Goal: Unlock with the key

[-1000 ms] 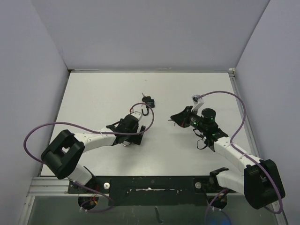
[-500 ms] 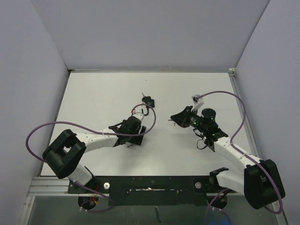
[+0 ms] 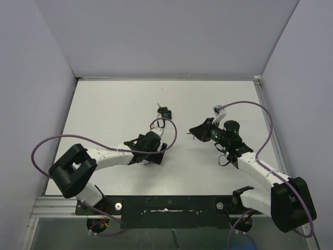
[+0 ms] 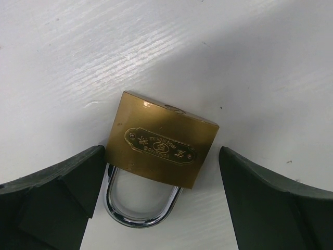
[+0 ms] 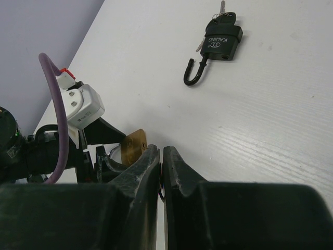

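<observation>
A brass padlock (image 4: 162,146) with a steel shackle (image 4: 140,216) lies flat on the white table. My left gripper (image 4: 162,179) is open and low over it, one finger on each side; the left finger (image 4: 62,182) touches the lock's edge. In the top view the left gripper (image 3: 155,150) covers the lock. My right gripper (image 5: 162,152) is shut, with a thin metal ring of the key (image 5: 162,191) showing between the jaws. It hovers to the right of the lock (image 5: 132,146) in the top view (image 3: 195,131).
A black padlock (image 5: 222,39) with an open hook shackle and keys in it lies further back, also in the top view (image 3: 165,111). Purple cables (image 3: 67,139) loop from both arms. Grey walls enclose the table on three sides.
My left gripper has slid right along the table and now straddles the brass padlock. The right arm has not moved.
</observation>
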`<state>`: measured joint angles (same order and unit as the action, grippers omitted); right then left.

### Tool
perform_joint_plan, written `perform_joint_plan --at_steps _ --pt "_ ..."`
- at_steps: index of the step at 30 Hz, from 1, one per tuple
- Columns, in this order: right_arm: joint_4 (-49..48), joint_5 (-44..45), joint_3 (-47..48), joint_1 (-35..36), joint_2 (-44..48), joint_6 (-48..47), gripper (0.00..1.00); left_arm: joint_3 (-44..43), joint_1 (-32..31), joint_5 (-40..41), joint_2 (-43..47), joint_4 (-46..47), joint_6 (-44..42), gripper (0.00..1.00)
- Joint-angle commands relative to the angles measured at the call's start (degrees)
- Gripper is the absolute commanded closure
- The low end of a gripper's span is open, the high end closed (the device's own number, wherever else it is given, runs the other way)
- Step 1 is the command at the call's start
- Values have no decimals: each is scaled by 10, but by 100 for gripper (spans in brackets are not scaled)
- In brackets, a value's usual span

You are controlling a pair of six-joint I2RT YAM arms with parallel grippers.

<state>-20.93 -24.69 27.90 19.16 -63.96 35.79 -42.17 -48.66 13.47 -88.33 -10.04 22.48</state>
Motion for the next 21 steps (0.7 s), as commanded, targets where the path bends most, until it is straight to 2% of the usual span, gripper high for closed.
perform_joint_plan --at_steps 1,21 --pt "-35 -6 1 -3 16 -2 100 -5 -17 -67 -24 -15 29 12" --pt "-38 -9 8 -4 4 -5 100 -5 -45 -57 -41 -5 42 19"
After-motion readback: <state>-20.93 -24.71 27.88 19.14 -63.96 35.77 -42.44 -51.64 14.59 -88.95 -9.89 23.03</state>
